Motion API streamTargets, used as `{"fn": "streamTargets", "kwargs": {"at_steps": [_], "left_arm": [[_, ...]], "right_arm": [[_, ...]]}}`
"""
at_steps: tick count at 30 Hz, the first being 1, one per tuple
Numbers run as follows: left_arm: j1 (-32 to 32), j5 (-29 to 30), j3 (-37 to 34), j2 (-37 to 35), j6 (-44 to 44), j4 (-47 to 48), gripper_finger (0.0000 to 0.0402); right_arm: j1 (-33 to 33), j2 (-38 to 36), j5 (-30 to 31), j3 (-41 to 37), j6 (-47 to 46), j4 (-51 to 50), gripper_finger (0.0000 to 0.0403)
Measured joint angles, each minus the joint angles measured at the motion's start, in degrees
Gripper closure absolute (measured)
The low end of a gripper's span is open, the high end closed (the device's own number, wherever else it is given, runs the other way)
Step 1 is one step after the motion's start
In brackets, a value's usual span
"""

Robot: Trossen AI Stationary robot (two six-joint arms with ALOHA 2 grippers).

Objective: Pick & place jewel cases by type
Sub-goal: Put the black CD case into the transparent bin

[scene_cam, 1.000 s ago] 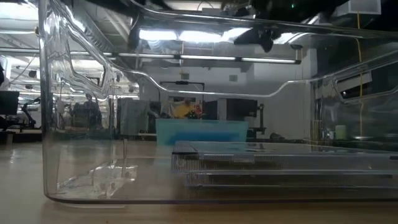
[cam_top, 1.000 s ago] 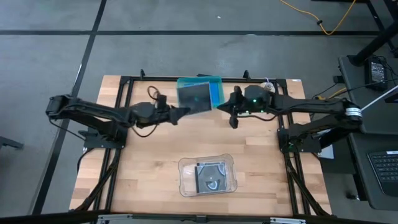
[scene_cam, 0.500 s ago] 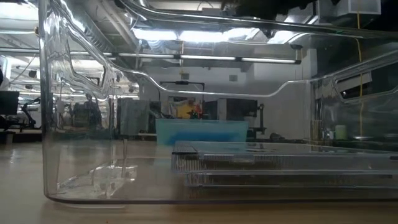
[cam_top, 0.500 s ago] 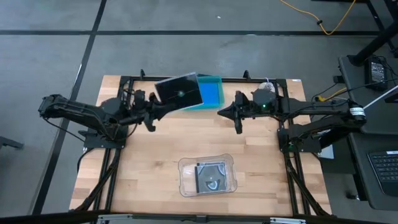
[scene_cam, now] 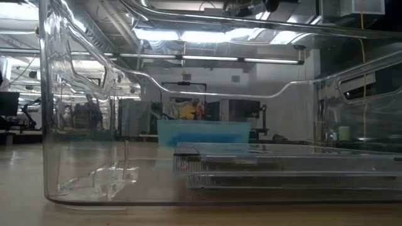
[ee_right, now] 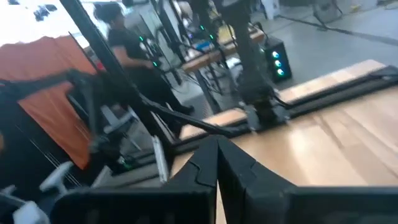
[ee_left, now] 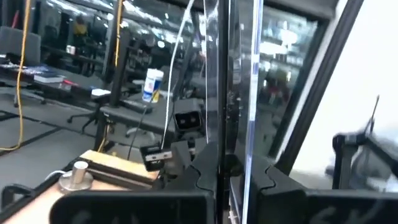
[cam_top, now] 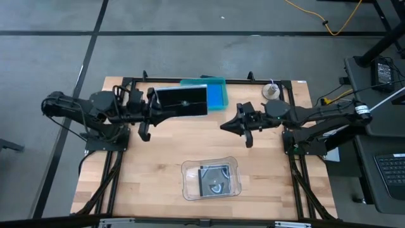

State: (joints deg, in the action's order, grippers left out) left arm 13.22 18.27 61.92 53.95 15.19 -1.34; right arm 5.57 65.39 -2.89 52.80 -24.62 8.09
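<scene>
While the dark grey square jewel case with a disc behind its clear face (cam_top: 182,102) hangs in the upper centre of the high view, you can see the left gripper (cam_top: 159,113) pinching it by its lower left corner, fingers pressed tight on the thin edge. It is carried tilted above the table rather than resting on anything, which looks like a lift for transport to its own group. Just behind it, at the top edge of the wooden table (cam_top: 145,171), sits the teal translucent tray (cam_top: 218,93) with bright blue inside, partly hidden by the held case. Lower centre, the clear rounded plastic tray (cam_top: 189,187) already holds grey square cases (cam_top: 214,180); the low view shows them stacked flat, so you would judge that tray to be the held case's destination. Right of centre, the right gripper (cam_top: 226,125) waits with fingers pressed together, holding nothing.
</scene>
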Motion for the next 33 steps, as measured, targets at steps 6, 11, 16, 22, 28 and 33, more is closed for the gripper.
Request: {"fn": "streamTargets", "kwargs": {"at_steps": [6,11,16,22,28,33], "left_arm": [[1.84,-1.41,9.39,2.38,-6.41,7.59,0.039],[3.72,-1.45,14.26,3.64,-10.91,13.22,0.039],[7.07,-2.37,17.58,4.67,-18.08,18.47,0.039],[10.96,1.64,19.65,5.76,-25.42,20.79,0.039],[14.09,8.36,23.69,8.13,-33.42,22.12,0.039],[15.7,14.32,28.38,10.93,-42.48,22.99,0.039]], "right_arm": [[2.24,0.02,0.88,1.71,-1.97,4.99,0.0396],[5.4,0.23,6.52,12.77,4.76,-7.01,0.0396],[10.23,2.05,17.9,27.12,11.83,-22.26,0.0396],[14.09,3.54,21.82,35.4,18.61,-24.58,0.0396],[14.29,3.62,24.88,36.02,19.17,-25.01,0.0396],[14.09,3.96,24.93,36.02,19.29,-26.44,0.0395]]}}
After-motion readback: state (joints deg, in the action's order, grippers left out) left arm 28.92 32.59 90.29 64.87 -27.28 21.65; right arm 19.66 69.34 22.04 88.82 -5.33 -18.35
